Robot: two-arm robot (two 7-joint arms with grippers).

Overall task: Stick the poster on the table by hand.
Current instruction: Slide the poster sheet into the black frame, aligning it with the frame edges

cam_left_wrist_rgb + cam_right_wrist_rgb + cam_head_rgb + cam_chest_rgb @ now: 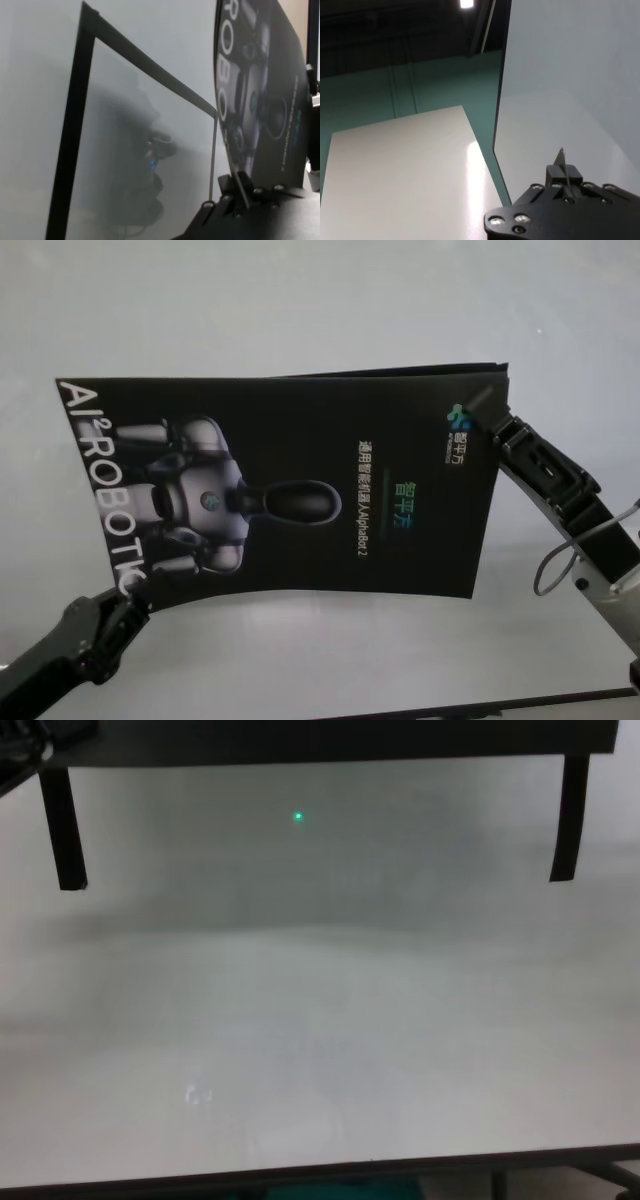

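Note:
The black poster [300,490], printed with a grey-white robot and white lettering, hangs in the air above the pale table [300,300], sagging slightly. My left gripper [128,592] is shut on its near left corner. My right gripper [497,423] is shut on its far right corner. In the left wrist view the fingers [240,192] pinch the poster [265,100] at its edge. In the right wrist view the gripper [563,172] pinches the sheet, seen edge-on. In the chest view the poster's edge [300,740] runs along the top, and two black tape strips [65,830] [563,820] show below it on the table [320,1020].
The table's dark front edge [320,1172] runs across the bottom of the chest view. A grey cable [560,560] loops off my right arm. Beyond the table, the right wrist view shows a green wall [420,85] and a white panel [400,175].

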